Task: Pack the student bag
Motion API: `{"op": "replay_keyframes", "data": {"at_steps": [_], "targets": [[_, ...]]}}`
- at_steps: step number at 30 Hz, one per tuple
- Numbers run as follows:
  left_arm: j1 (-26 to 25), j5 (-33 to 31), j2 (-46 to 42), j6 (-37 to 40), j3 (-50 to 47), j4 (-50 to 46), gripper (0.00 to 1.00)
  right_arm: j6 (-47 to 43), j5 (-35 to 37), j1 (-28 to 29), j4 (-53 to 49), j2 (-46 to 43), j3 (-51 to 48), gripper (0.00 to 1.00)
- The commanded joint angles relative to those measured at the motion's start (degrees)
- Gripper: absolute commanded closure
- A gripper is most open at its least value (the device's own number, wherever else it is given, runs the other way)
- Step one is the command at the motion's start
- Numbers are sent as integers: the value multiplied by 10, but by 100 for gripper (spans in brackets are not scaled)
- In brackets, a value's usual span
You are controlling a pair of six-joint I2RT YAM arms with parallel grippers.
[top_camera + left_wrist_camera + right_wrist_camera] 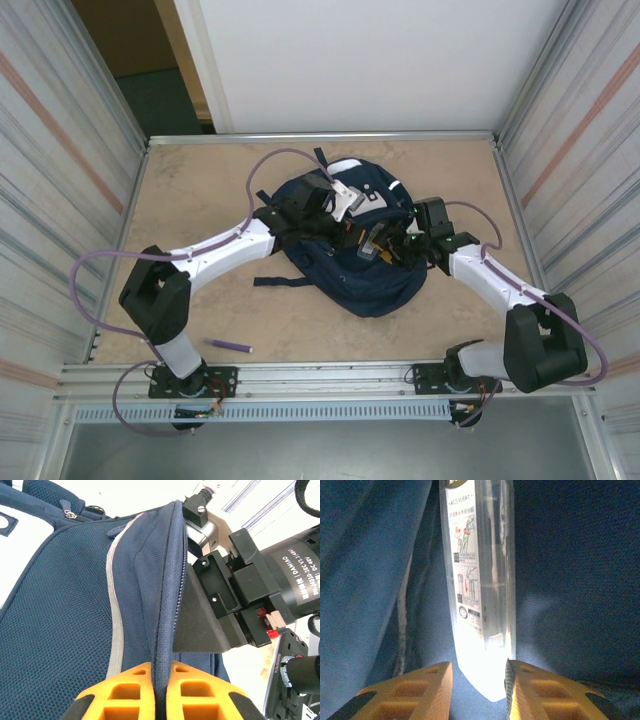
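Where the beige table top (pixel 200 310) is enclosed by corrugated metal walls (pixel 60 180), the large navy-blue fabric student bag (pixel 370 285) is found lying at its centre. The bag's dark zip edge (pixel 169 605) is recorded as pinched and raised by the left gripper (pixel 161 680), whose orange fingers are clamped together on it. Inside the bag, a clear plastic packet with printed instructions (pixel 477 580) is observed between the parted fingers of the right gripper (pixel 479 672); whether it is actually gripped cannot be told. A small purple pen (pixel 230 346) is noted on the table's near left side, well apart from the bag.
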Motion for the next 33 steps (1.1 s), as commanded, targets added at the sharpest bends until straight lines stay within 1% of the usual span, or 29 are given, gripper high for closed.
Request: {"op": "replay_keyframes", "data": {"at_steps": [1,6,7,9,12,15,17,20,21,24,27,29,30,33], "targets": [[-11,54,-4,-13,17,49,100,-3,37,12,9,16,0,70],[-14,49,1,-9,19,54,100,23,53,58,64,57,24,79],[-14,50,2,-8,19,55,100,31,57,67,77,67,28,79],[-14,47,4,-7,15,60,100,80,64,83,127,87,28,79],[-14,46,10,-5,13,65,100,115,78,100,191,110,29,83],[-14,36,12,-3,17,53,100,116,113,113,201,108,37,86],[-14,23,8,8,10,48,100,114,123,114,206,95,31,86],[-10,-17,0,13,-7,49,100,114,131,106,199,59,7,86],[-7,-21,0,10,-12,52,100,116,131,103,197,42,-5,86],[0,-46,1,10,-29,58,100,107,129,90,160,-14,-36,75],[2,-83,14,43,-33,59,100,72,134,72,98,-85,-57,68],[3,-111,27,63,-24,45,100,53,155,60,40,-143,-71,67],[5,-121,32,72,-20,36,100,29,162,55,21,-168,-78,66],[3,-164,39,125,-12,8,100,-11,166,27,-45,-250,-88,63]]}}
